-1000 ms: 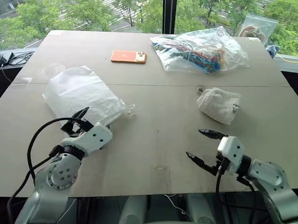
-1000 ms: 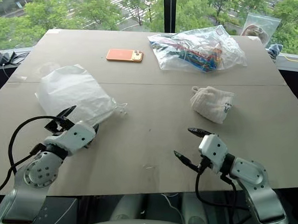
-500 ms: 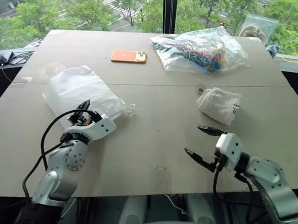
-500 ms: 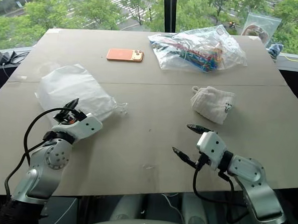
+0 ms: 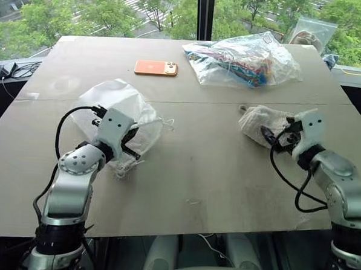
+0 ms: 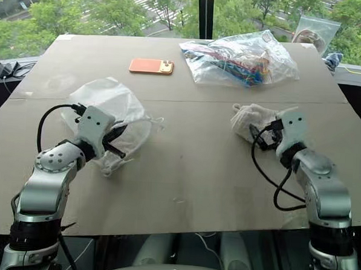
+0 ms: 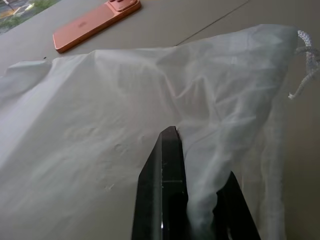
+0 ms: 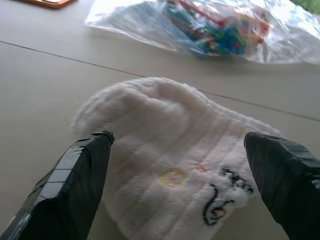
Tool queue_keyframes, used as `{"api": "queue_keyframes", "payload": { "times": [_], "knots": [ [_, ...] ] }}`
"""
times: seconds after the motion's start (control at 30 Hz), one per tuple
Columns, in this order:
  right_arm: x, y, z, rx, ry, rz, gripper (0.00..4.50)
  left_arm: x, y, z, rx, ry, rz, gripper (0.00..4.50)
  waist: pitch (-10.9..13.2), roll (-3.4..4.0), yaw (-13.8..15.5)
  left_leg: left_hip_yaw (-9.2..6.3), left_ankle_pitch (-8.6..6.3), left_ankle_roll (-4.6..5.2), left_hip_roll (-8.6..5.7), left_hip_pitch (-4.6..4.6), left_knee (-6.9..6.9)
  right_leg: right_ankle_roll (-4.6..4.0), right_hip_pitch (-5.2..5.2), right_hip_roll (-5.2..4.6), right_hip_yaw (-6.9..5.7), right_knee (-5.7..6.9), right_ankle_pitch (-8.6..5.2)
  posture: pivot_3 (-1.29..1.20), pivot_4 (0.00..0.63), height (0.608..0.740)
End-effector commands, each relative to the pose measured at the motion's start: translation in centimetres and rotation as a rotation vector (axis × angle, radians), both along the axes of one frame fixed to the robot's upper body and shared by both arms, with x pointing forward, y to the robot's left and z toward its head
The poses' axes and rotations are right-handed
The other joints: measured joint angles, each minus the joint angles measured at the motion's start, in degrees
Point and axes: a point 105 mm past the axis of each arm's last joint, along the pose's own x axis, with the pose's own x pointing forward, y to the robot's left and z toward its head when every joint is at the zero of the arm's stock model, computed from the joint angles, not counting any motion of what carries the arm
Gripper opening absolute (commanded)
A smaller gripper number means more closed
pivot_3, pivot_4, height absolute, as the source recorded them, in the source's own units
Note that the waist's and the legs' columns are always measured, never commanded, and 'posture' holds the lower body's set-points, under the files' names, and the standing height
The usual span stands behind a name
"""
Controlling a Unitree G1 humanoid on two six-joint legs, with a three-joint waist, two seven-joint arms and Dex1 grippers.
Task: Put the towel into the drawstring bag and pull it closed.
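left gripper [image 7: 192,200] has just pinched the drawstring bag [image 5: 118,104], lifting its fabric; right gripper [image 8: 182,165] has moved up, jaws wide astride the towel [image 8: 170,150], ungrasped. both pickups starting.

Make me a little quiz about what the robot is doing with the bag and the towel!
1. True or false: the left end effector is pinching the drawstring bag.
2. The right end effector is: A) open around the towel, B) shut on the phone, C) holding the clear bag of colourful items.
3. Fill in: the towel is not yet inside the ____.

Key: 1 true; 2 A; 3 drawstring bag.
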Motion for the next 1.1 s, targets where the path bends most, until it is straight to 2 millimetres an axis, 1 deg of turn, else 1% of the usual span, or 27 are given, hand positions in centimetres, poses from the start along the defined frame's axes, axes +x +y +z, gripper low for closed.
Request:
{"api": "queue_keyframes", "payload": {
  "times": [0.03, 0.13, 0.23, 0.3, 0.37, 0.43, 0.5, 0.63, 0.67, 0.73, 0.8, 0.87, 1.0, 1.03, 1.1],
  "knots": [
    [1.2, -1.1, -2.1, 0.091, 0.162, -0.082, 4.50, 0.0, -1.0, 1.7, -0.007, -0.045, -0.014, 0.06, 0.0, 0.00, -0.1, 0.00, 0.00, 0.00, 0.00, -0.01, -0.01, -0.01, -0.01, 0.00, 0.01, 0.01, 0.01, 0.00, 0.150, 0.740],
    [1.6, 0.0, -3.5, 0.188, 0.273, -0.058, 4.50, 0.0, -1.1, 1.8, -0.001, -0.042, -0.005, 0.06, 0.0, 0.01, -0.2, 0.00, 0.00, 0.00, 0.00, 0.00, -0.12, -0.05, -0.03, 0.02, 0.05, 0.01, 0.01, 0.00, 0.150, 0.740],
    [1.6, 1.8, -4.4, 0.260, 0.339, 0.018, 4.50, 0.1, -0.9, 1.8, 0.011, -0.030, 0.022, 0.06, 0.0, -0.02, -0.6, 0.01, 0.00, 0.00, 0.00, 0.00, -0.16, -0.04, -0.03, 0.02, 0.07, -0.01, 0.02, 0.00, 0.150, 0.740],
    [2.0, 2.4, -5.5, 0.273, 0.380, 0.032, 4.50, 0.2, -1.0, 1.8, 0.006, -0.021, 0.025, 0.06, 0.0, -0.05, -1.2, 0.01, 0.00, 0.00, 0.00, 0.01, -0.16, -0.04, -0.03, 0.02, 0.07, -0.03, 0.01, 0.00, 0.150, 0.740],
    [2.4, 2.9, -6.5, 0.235, 0.398, 0.050, 4.50, 0.3, -1.3, 2.0, 0.005, -0.023, 0.022, 0.06, -0.2, -0.34, -1.9, 0.04, 0.00, 0.01, 0.02, 0.10, -0.16, -0.02, 0.01, 0.04, 0.09, -0.03, 0.02, 0.00, 0.150, 0.740],
    [2.8, 3.3, -6.9, 0.176, 0.372, 0.079, 3.98, 0.4, -1.6, 2.4, -0.002, -0.029, 0.017, 0.00, -0.3, -0.51, -2.4, 0.07, 0.00, 0.01, 0.07, 0.20, -0.16, -0.01, 0.05, 0.09, 0.10, -0.03, 0.01, 0.00, 0.150, 0.740],
    [3.1, 3.8, -7.0, 0.138, 0.342, 0.114, 3.24, 0.4, -1.8, 2.7, -0.006, -0.030, 0.014, 0.00, -0.3, -0.55, -2.8, 0.07, 0.00, 0.01, 0.09, 0.39, -0.16, 0.17, 0.23, 0.11, 0.10, -0.02, -0.09, 0.00, 0.150, 0.740],
    [3.4, 4.8, -6.3, 0.090, 0.232, 0.184, 1.38, 0.4, -2.1, 2.9, -0.011, -0.022, 0.010, 0.00, -0.3, -0.54, -3.2, 0.15, 0.00, 0.01, 0.12, 0.88, -0.27, 0.18, 0.54, 0.18, 0.24, 0.01, -0.10, 0.00, 0.150, 0.740],
    [3.4, 5.0, -6.0, 0.074, 0.196, 0.200, 0.87, 0.3, -2.1, 2.9, -0.012, -0.015, 0.011, 0.00, -0.3, -0.54, -3.2, 0.17, 0.00, 0.01, 0.15, 0.92, -0.30, 0.18, 0.57, 0.21, 0.26, 0.01, -0.10, 0.00, 0.150, 0.740],
    [3.0, 5.6, -4.7, 0.054, 0.102, 0.256, 0.06, 0.2, -2.3, 2.7, -0.028, 0.002, 0.007, 0.00, -0.3, -0.54, -3.1, 0.16, 0.00, 0.01, 0.19, 0.90, -0.31, 0.18, 0.56, 0.25, 0.27, 0.01, -0.10, 0.00, 0.150, 0.740],
    [2.0, 6.4, -2.7, 0.100, 0.011, 0.324, 0.02, 0.1, -2.7, 2.5, -0.071, 0.033, -0.004, 0.00, -0.3, -0.50, -3.0, 0.16, 0.00, 0.01, 0.19, 0.88, -0.33, 0.18, 0.55, 0.25, 0.27, 0.01, -0.10, 0.00, 0.150, 0.740],
    [0.5, 7.1, -1.3, 0.120, -0.036, 0.401, 0.02, 0.1, -3.2, 2.4, -0.100, 0.061, -0.022, 0.00, -0.3, -0.44, -2.9, 0.14, 0.00, 0.00, 0.19, 0.77, -0.37, 0.18, 0.46, 0.24, 0.27, 0.00, -0.11, 0.00, 0.150, 0.740],
    [-4.0, 9.6, 1.7, 0.250, -0.094, 0.632, 0.02, 0.1, -4.7, 2.2, -0.175, 0.134, -0.088, 0.00, -0.1, -0.24, -2.3, 0.09, 0.00, 0.00, 0.16, 0.19, -0.41, 0.14, -0.08, 0.22, 0.25, 0.01, -0.08, 0.00, 0.150, 0.740],
    [-4.9, 10.3, 2.2, 0.272, -0.098, 0.679, 0.02, 0.2, -5.2, 2.3, -0.205, 0.154, -0.107, 0.00, -0.1, -0.24, -2.2, 0.03, 0.00, 0.00, 0.14, 0.11, -0.40, 0.05, -0.11, 0.20, 0.18, 0.00, -0.03, 0.00, 0.150, 0.740],
    [-6.2, 11.1, 2.9, 0.291, -0.108, 0.744, 0.02, 0.4, -5.8, 2.5, -0.243, 0.179, -0.135, 0.00, -0.1, -0.24, -1.8, 0.01, 0.00, 0.00, 0.12, 0.07, -0.39, 0.04, -0.12, 0.18, 0.15, -0.03, -0.03, 0.00, 0.150, 0.740]
  ]
}}
